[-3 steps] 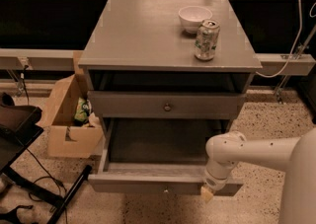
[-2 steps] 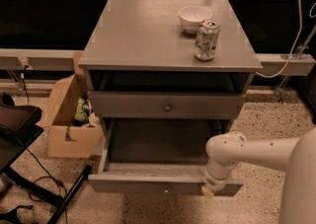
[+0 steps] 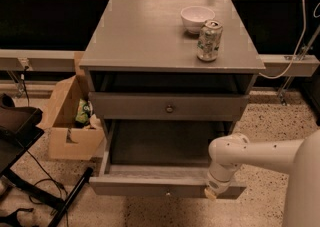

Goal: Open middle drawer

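1 drawer stands pulled well out of the flat-topped grey cabinet [image 3: 145, 36]: the middle drawer [image 3: 135, 187], its flat grey front carrying a small round metal knob [image 3: 167, 191] at centre and its bare, dull interior open to view. Over the last second you have moved nothing. The drawer sits at the same reach, and your robot's white, smooth-shelled arm [image 3: 260, 153] hangs in the same bend, with the hand [image 3: 212, 190] low against the right end of the drawer front, well to the right of the knob. Whether that hand is clenched or released cannot be told from here.

Judged from this stillness, the opening looks done or nearly so, and what remains for you is to back the hand clear without nudging the front inward.

Above, the upper grey drawer [image 3: 125, 107] remains flush and closed, with its own round knob. On the cabinet top a white rounded bowl [image 3: 196, 18] and a dented, shiny drink can [image 3: 209, 40] stand close together near the right rear. An open brown cardboard box [image 3: 75, 121] sits on the speckled floor [image 3: 265, 121] just left of the cabinet.
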Controlling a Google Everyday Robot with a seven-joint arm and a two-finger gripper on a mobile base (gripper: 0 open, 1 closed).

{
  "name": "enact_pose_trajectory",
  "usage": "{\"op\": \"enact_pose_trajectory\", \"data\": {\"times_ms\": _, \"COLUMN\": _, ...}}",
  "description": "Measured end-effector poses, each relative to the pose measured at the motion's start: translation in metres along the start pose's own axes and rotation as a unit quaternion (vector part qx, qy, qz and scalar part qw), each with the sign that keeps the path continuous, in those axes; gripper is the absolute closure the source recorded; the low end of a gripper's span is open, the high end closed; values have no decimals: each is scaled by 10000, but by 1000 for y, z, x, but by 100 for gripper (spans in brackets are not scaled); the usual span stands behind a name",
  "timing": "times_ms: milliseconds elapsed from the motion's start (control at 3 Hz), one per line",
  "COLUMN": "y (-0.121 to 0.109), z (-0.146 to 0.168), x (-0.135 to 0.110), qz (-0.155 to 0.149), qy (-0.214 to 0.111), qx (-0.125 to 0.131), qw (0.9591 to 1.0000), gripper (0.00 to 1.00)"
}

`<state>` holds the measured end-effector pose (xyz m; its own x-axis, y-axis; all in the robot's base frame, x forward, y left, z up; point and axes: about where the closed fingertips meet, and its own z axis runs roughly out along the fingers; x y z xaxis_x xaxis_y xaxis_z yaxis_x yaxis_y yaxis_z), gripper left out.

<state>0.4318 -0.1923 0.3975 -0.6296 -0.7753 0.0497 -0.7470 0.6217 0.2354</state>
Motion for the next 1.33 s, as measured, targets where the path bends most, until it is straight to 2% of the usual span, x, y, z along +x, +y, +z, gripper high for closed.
{"op": "enact_pose_trajectory", "data": {"times_ms": 333, "y": 0, "z": 0, "x": 0, "qz": 0, "qy": 0, "qx": 0, "qw": 10000, "gripper": 84}}
{"op": "enact_pose_trajectory", "data": {"times_ms": 1000, "y": 0, "z": 0, "x": 0, "qz": 0, "qy": 0, "qx": -1, "qw": 10000, "gripper": 38}}
{"op": "enact_pose_trajectory", "data": {"times_ms": 1333, "y": 0, "z": 0, "x": 0, "qz": 0, "qy": 1, "qx": -1, "qw": 10000, "gripper": 7}}
